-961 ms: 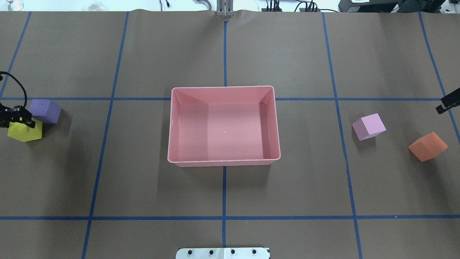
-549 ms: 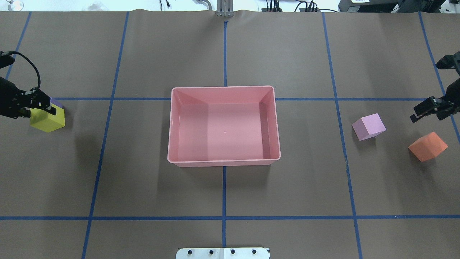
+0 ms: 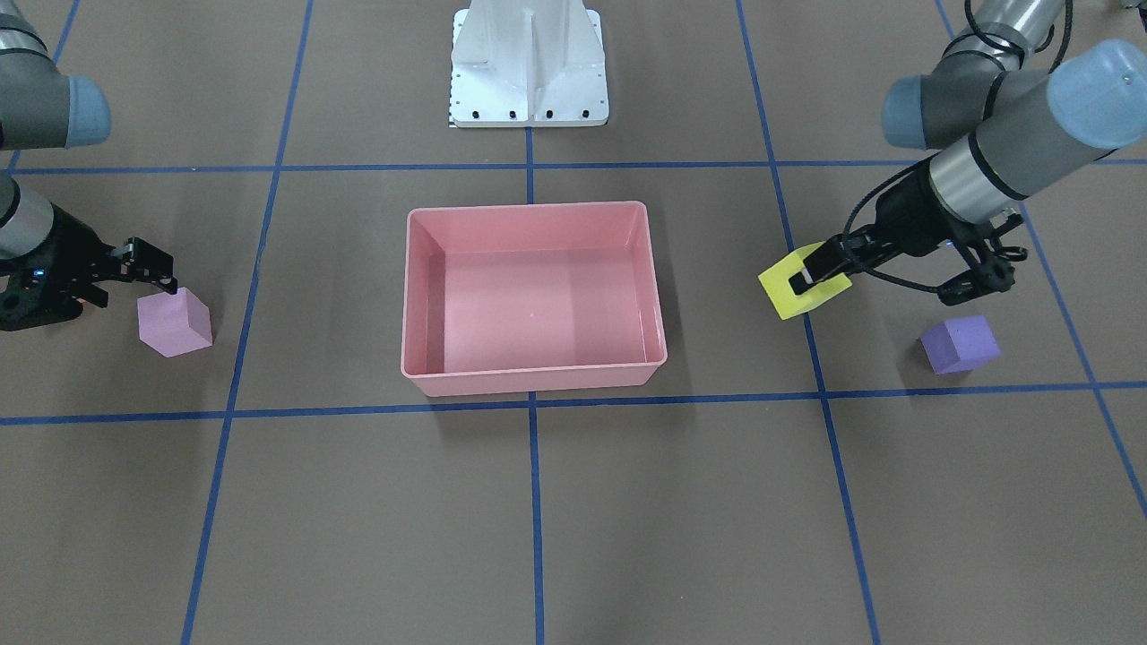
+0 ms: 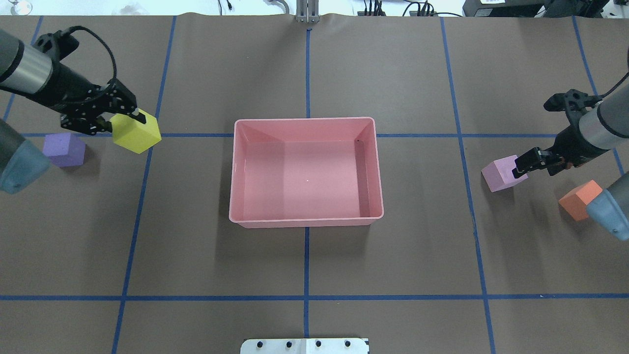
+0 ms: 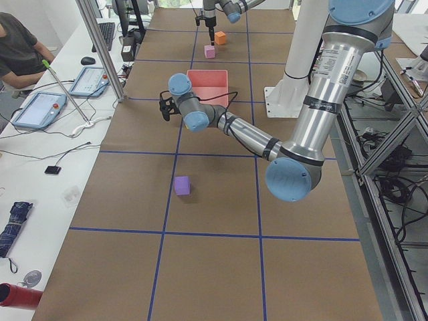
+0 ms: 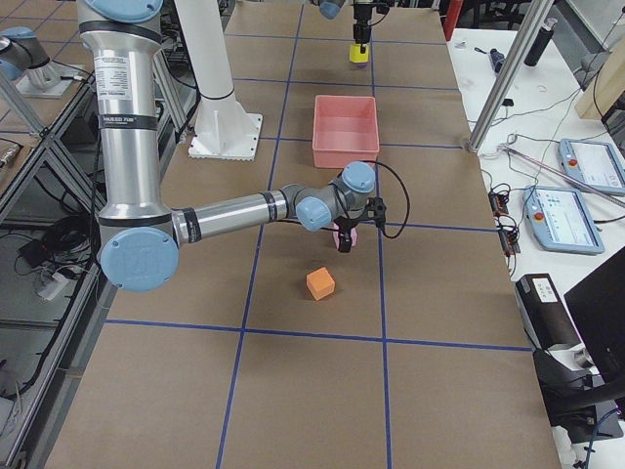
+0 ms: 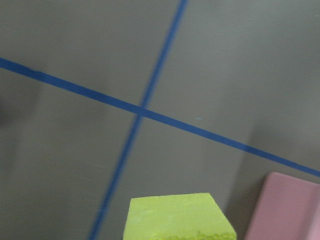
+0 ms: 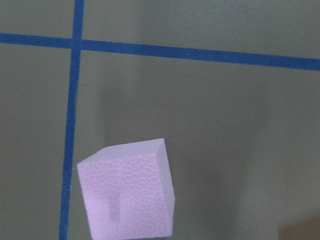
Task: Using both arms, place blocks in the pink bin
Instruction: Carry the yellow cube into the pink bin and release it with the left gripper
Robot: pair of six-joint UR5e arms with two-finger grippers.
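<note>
The left pincer (image 3: 806,279) is pinching the small yellow foam cube (image 4: 140,136) and holds it high above the brown paper tabletop (image 4: 304,275). This cube hangs between the small purple foam cube (image 4: 63,149) and the rectangular salmon-pink plastic bin (image 4: 304,222), apart from both. In the left wrist view, a corner of the bin shows at the lower right, beside the yellow cube. The purple cube lies on the tabletop beside a blue tape line, on the robot's left side.

The bin stands in the middle of the tabletop and holds no cube.

On the robot's right side, the right pincer (image 4: 522,166) hovers over the small light pink foam cube (image 4: 499,174), at the edge that faces away from the bin. Its fingers look spread. They do not yet touch the cube. The cube rests on the tabletop, just beside a blue tape line. The small orange foam cube (image 4: 577,200) lies further out from the bin, near the light pink one but not touching it, partly behind a joint of the right arm in the overhead view.
</note>
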